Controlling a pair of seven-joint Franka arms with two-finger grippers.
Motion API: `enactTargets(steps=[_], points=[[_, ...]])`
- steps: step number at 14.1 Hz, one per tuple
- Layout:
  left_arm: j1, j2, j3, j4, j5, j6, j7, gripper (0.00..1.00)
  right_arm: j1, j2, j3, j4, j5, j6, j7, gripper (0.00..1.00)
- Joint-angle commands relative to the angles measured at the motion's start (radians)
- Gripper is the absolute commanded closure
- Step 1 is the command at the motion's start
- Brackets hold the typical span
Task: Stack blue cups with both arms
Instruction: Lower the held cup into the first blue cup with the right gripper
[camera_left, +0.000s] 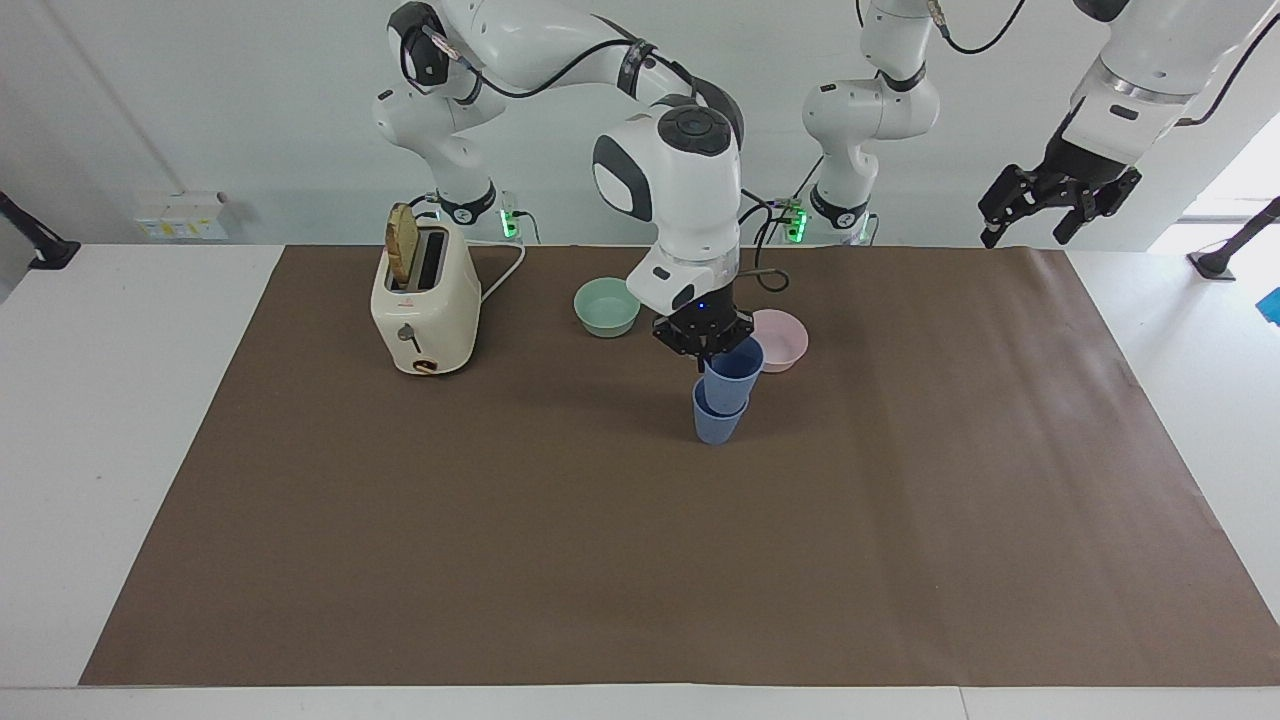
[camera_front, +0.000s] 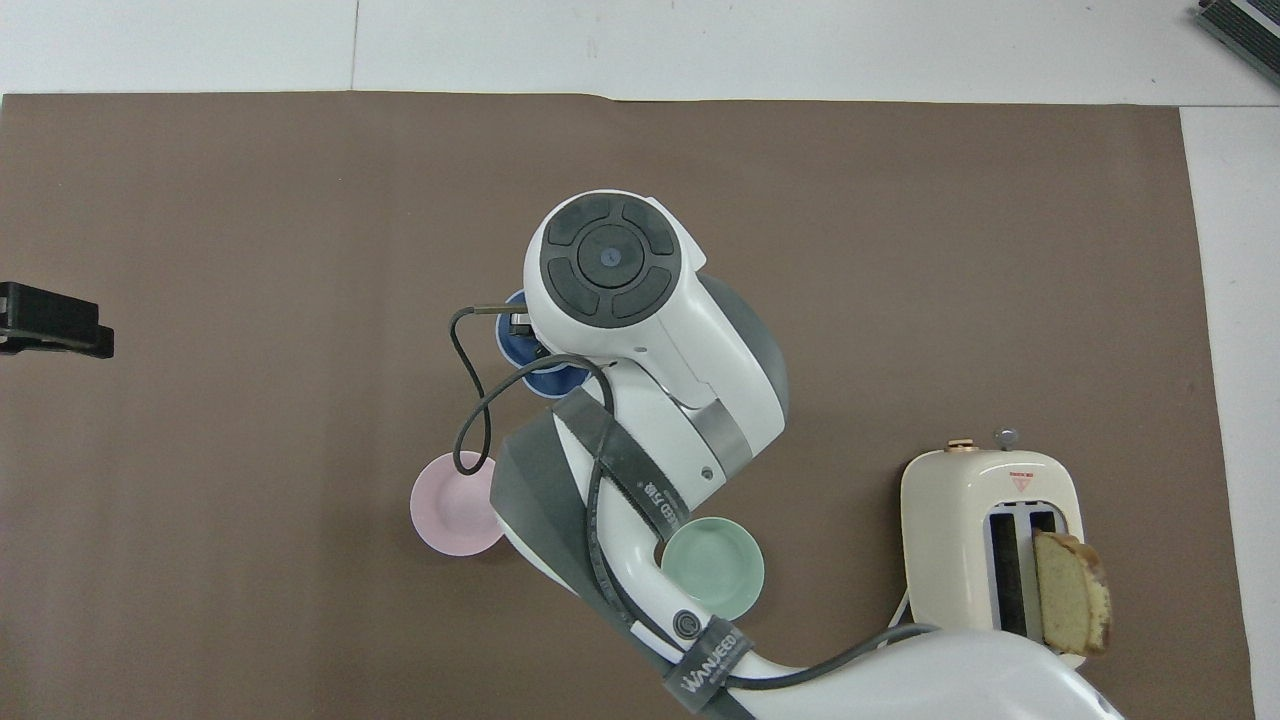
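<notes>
I see right gripper (camera_left: 712, 352) clamped on upper blue cup (camera_left: 732, 372) — nested in lower cup (camera_left: 716, 422); left gripper (camera_left: 1055, 205) (idle, raised) — jaws apart.

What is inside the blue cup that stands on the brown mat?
The second blue cup sits partly inside the lower blue cup, its upper part sticking out. The right gripper is shut on its rim. How deep it reaches, and the lower cup's bottom, are covered.

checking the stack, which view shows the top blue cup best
The facing view: the top blue cup shows best, nested in the lower blue cup, held by the right gripper. Overhead, the arm hides all but a sliver.
</notes>
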Motion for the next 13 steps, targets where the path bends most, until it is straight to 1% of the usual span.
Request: enactTargets(steps=[1, 13], points=[[0.010, -0.013, -0.006, -0.008, 0.010, -0.011, 0.006, 0.00, 0.000, 0.015, 0.012, 0.016, -0.040, 0.007, 0.033, 1.00], [0.010, -0.013, -0.006, -0.008, 0.010, -0.011, 0.005, 0.00, -0.005, 0.022, 0.013, 0.002, -0.043, 0.035, 0.033, 1.00]])
